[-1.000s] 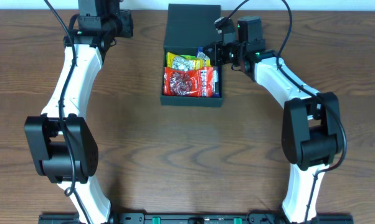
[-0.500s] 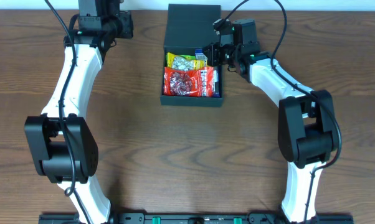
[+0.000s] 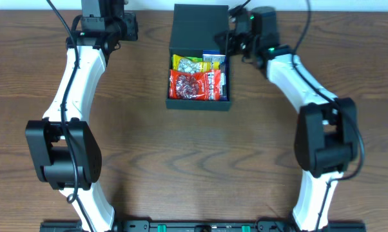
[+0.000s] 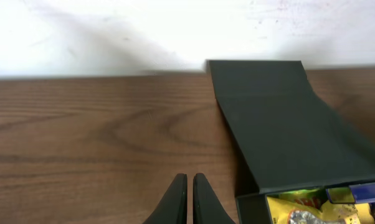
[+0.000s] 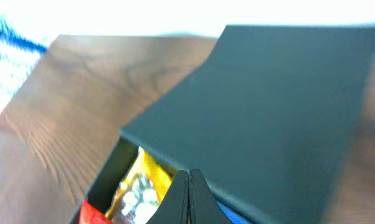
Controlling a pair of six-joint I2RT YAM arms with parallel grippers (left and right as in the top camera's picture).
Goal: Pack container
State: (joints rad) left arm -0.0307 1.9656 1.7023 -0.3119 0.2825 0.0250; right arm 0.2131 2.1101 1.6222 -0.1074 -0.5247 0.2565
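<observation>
The container (image 3: 199,103) sits open on the far middle of the tabletop (image 3: 194,161). Inside it, a red packet (image 3: 194,85) lies nearest and a yellow packet (image 3: 189,63) behind. Its lid (image 3: 199,29) is laid back beyond. The right end effector (image 5: 189,186), fingers together, hovers over the lid's hinge edge. The left end effector (image 4: 189,196), also closed, hangs over wood left of the lid.

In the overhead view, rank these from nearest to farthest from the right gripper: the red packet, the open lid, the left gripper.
1. Open lid: directly beside the right gripper, at the back.
2. Red packet: in the container's front half.
3. Left gripper: far off on the left.
</observation>
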